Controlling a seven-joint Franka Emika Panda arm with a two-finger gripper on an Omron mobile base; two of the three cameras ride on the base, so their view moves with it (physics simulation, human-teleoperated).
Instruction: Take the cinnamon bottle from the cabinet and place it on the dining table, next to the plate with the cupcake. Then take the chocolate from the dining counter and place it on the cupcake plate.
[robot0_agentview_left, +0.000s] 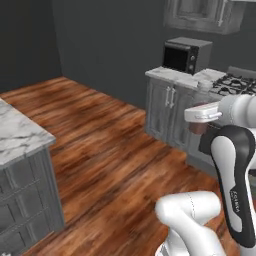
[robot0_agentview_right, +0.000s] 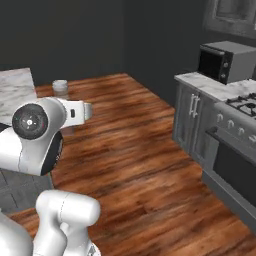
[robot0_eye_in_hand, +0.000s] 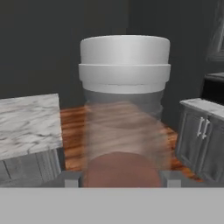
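The cinnamon bottle (robot0_eye_in_hand: 124, 109) stands upright between my two fingertips, with its pale grey cap on top, a clear body and reddish-brown contents low down. My gripper (robot0_eye_in_hand: 122, 179) is shut on its lower part. The bottle's cap (robot0_agentview_right: 60, 87) rises above the hand in the right base view, and its brown part (robot0_agentview_left: 196, 128) shows under the hand in the left base view. The marble dining table (robot0_agentview_left: 20, 135) lies to the left, and its corner (robot0_eye_in_hand: 26, 122) sits left of the bottle, some way off. The plate, cupcake and chocolate are out of view.
Wooden floor (robot0_agentview_left: 115, 150) spreads between the table and a run of grey base cabinets (robot0_agentview_left: 165, 107). That run carries a microwave (robot0_agentview_left: 186, 55) and a stove (robot0_agentview_right: 240, 107). A grey wall cabinet (robot0_agentview_left: 200, 15) hangs above it. Dark walls close the back.
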